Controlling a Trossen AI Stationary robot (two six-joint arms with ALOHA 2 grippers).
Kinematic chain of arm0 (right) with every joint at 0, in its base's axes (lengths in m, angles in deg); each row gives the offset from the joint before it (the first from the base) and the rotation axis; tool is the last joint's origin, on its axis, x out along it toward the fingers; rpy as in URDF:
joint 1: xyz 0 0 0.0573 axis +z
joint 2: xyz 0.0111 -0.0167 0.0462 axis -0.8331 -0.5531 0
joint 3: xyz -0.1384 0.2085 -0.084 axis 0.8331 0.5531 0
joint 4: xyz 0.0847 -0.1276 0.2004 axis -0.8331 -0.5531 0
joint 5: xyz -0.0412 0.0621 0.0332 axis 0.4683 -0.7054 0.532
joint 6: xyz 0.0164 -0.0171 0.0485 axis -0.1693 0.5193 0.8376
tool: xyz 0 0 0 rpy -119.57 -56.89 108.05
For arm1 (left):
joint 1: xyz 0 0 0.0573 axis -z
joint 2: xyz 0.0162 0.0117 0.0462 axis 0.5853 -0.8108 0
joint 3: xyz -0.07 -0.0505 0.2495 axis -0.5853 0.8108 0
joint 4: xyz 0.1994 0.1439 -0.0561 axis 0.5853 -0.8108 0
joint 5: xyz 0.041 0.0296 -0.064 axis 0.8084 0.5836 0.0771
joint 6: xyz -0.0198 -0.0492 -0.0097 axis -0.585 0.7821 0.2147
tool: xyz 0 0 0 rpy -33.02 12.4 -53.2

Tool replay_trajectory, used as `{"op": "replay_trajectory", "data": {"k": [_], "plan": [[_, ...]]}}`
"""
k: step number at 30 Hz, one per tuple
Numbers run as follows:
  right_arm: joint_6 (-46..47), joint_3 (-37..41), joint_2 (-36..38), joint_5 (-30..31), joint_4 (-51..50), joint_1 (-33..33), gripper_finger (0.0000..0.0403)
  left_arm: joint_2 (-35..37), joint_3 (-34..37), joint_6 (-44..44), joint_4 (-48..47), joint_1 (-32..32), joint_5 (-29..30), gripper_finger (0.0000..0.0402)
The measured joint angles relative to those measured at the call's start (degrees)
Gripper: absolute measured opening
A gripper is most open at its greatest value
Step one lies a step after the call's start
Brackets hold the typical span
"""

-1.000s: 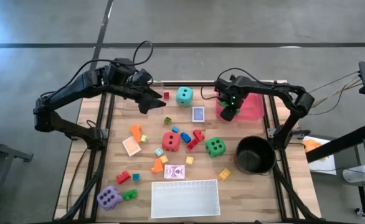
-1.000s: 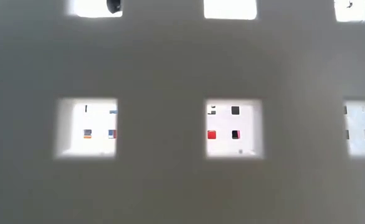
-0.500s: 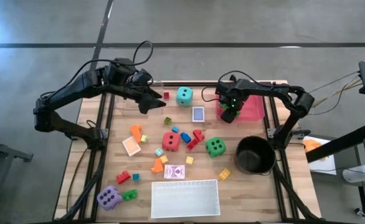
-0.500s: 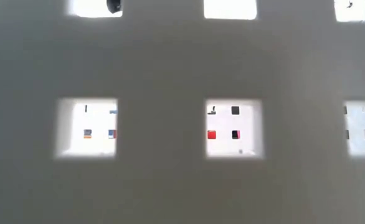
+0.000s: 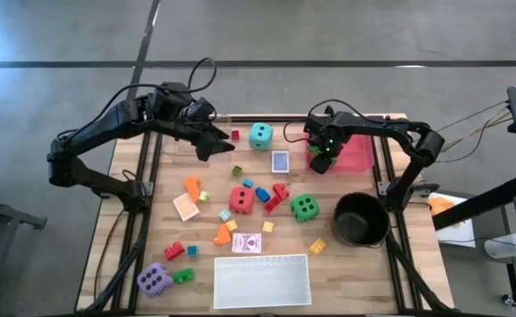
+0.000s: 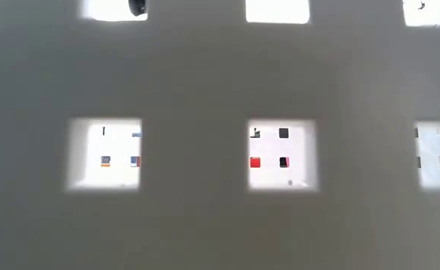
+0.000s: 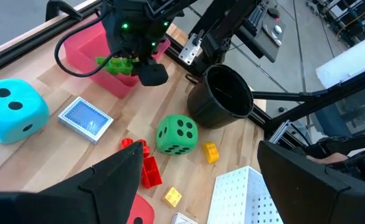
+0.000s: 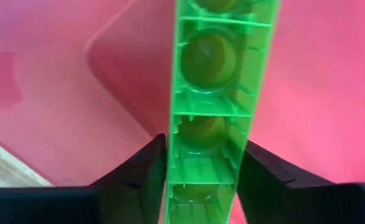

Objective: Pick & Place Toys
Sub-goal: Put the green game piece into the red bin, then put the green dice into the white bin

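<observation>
My right gripper (image 5: 321, 159) points down over the pink tray's (image 5: 357, 151) left part, shut on a long green block (image 7: 116, 63). My left gripper (image 7: 201, 186) hangs open and empty, raised above the table's far left (image 5: 210, 144). On the wood lie a teal die (image 5: 260, 136), a red die (image 5: 241, 199), a green die (image 5: 304, 208) and a purple die (image 5: 154, 280). Two cards (image 5: 280, 162) (image 5: 247, 243) and several small coloured blocks lie among them. My right gripper pinches the green block's two long sides (image 8: 204, 186) between its two fingers (image 8: 142, 174), near one end. The fingers come from above and lie across the block. The block sticks out level to one side over the pink tray, its hollow side (image 8: 210, 59) toward the wrist camera.
A black pot (image 5: 360, 218) stands at the right, near the pink tray. A white perforated tray (image 5: 262, 280) sits at the near edge, and its wall (image 6: 205, 225) fills the low view. Black frame rails (image 5: 143, 189) run along both table sides.
</observation>
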Motion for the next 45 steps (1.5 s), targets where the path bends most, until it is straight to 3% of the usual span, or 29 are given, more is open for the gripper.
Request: {"op": "replay_trajectory", "data": {"k": [5, 11, 23, 29, 35, 39, 45], "plan": [[0.6, 0.0, 0.0, 0.1, 0.0, 0.0, 0.0271, 0.0, 0.0, -0.2, 0.0, 0.0, 0.0, 0.0316], [1.5, 0.0, 0.0, 0.3, 0.0, 0.0, 0.0318, 0.0, 0.0, -0.5, 0.0, 0.0, 0.0, 0.0316], [1.0, -4.0, 0.8, 0.7, -5.7, 0.0, 0.0324, 0.5, 0.0, -1.9, 0.0, 0.0, 0.7, 0.0316], [-0.6, -7.0, 6.0, 0.2, -9.3, 0.0, 0.0325, 3.3, 0.0, -3.7, -1.6, 0.0, 3.5, 0.0316], [-1.9, -8.1, 14.2, -9.7, -9.6, 0.6, 0.0325, 4.2, 0.1, -4.2, -4.6, 0.0, 3.9, 0.0316], [5.0, -8.2, 19.3, -11.6, -9.6, 3.8, 0.0325, 4.1, 0.1, -4.1, -6.6, 0.0, 4.9, 0.0316], [23.7, -8.1, 23.0, -11.8, -9.6, 12.7, 0.0325, 4.1, 0.1, -4.1, -7.7, 0.0, 6.9, 0.0316]]}}
